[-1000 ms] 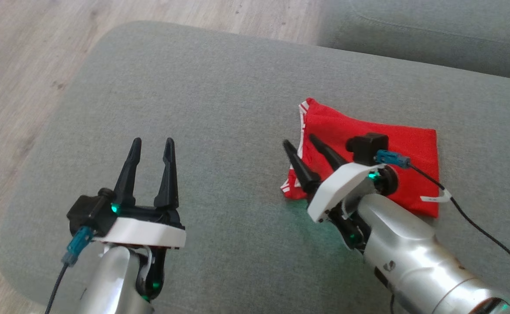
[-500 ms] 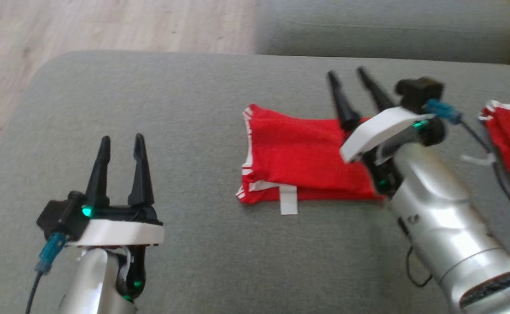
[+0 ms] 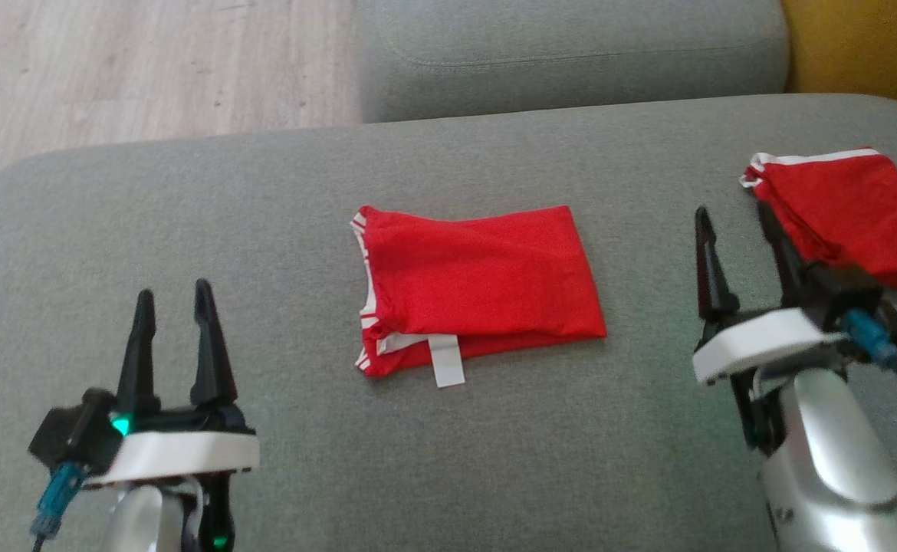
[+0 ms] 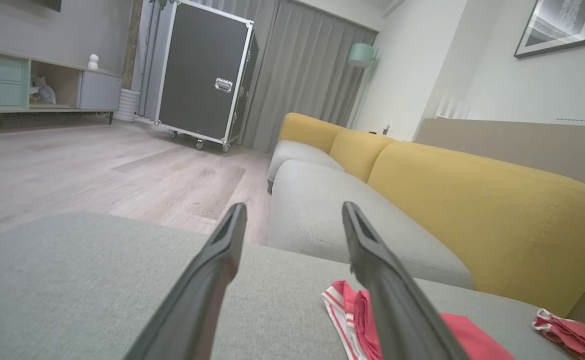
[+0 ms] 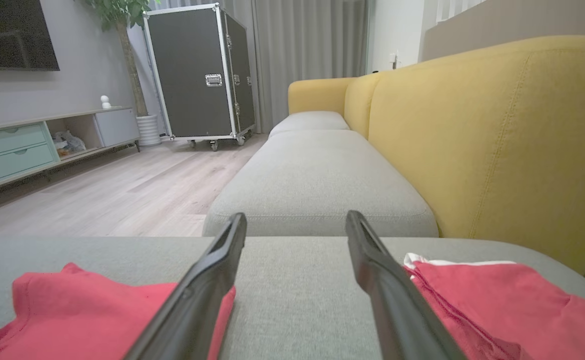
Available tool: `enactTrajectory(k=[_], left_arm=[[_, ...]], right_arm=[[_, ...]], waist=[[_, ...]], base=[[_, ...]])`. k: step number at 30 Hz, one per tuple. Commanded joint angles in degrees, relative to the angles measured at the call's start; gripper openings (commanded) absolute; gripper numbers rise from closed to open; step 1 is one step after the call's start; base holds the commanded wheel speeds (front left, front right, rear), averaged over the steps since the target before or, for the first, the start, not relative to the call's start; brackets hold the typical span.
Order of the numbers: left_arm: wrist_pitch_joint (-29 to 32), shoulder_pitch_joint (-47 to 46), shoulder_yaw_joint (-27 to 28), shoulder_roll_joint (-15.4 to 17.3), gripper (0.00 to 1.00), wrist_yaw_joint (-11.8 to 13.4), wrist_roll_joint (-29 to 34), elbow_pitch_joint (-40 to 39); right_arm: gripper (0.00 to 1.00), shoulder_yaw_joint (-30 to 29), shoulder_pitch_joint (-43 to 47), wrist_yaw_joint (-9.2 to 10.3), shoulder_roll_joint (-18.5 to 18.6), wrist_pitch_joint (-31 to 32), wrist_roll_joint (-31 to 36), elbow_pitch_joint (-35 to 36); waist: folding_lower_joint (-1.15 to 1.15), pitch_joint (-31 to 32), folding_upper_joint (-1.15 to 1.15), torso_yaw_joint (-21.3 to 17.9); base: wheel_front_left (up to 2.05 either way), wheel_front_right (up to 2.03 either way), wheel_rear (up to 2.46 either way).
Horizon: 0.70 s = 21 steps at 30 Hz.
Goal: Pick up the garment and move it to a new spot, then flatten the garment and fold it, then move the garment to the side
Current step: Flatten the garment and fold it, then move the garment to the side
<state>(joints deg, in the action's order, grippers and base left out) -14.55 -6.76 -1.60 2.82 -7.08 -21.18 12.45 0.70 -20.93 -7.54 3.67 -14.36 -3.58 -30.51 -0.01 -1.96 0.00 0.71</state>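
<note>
The red garment (image 3: pixel 479 287) with white trim lies folded into a flat rectangle in the middle of the grey seat cushion (image 3: pixel 264 215), a white label sticking out of its near edge. My right gripper (image 3: pixel 732 211) stands open to its right, apart from it, with nothing between its fingers. Lower left of the garment, my left gripper (image 3: pixel 173 291) is open and empty too. In the left wrist view the garment's striped edge (image 4: pixel 345 310) shows beside the open left gripper (image 4: pixel 292 210). In the right wrist view the garment (image 5: pixel 72 305) lies left of the open right gripper (image 5: pixel 296 217).
A second red garment (image 3: pixel 847 211) lies folded at the cushion's far right, close to my right gripper; it also shows in the wrist views (image 5: pixel 497 295) (image 4: pixel 567 332). Another grey cushion (image 3: pixel 571 54) lies beyond, a yellow backrest (image 3: pixel 855 46) to the right, wooden floor (image 3: pixel 111 61) far left.
The head camera has swung to the right. My right gripper has come off the red garment and drawn back to its right. The left gripper keeps its pose.
</note>
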Motion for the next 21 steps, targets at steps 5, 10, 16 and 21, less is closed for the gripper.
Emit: enactTrajectory(k=[5, 10, 16, 21], left_arm=[[-0.44, 0.63, 3.41, 0.13, 1.0, -0.18, -0.25, -1.73], [-0.44, 1.29, 3.47, 0.08, 1.0, -0.25, -0.13, -1.58], [-0.44, 0.75, 2.91, 0.07, 1.0, -0.28, -0.44, -1.81], [-0.44, -0.19, 1.94, 0.07, 1.0, -0.29, -0.46, -2.32]], right_arm=[[1.0, 2.15, 3.82, 0.05, -0.78, -0.63, -1.63, 5.14], [1.0, 2.8, 5.26, 0.05, -0.79, -0.63, -2.85, 6.38], [1.0, 2.87, 4.92, 0.05, -0.79, -0.63, -2.86, 6.78], [1.0, 2.74, 3.54, 0.05, -0.79, -0.62, -1.97, 6.02]], waist=[[0.01, 0.19, 0.0, -1.44], [0.01, 0.24, 0.0, -2.04], [0.01, -0.08, 0.0, -1.8], [0.01, -1.3, 0.0, -0.66]], base=[[0.0, 0.0, 0.0], [0.0, 0.0, 0.0], [0.0, 0.0, 0.0], [0.0, 0.0, 0.0]])
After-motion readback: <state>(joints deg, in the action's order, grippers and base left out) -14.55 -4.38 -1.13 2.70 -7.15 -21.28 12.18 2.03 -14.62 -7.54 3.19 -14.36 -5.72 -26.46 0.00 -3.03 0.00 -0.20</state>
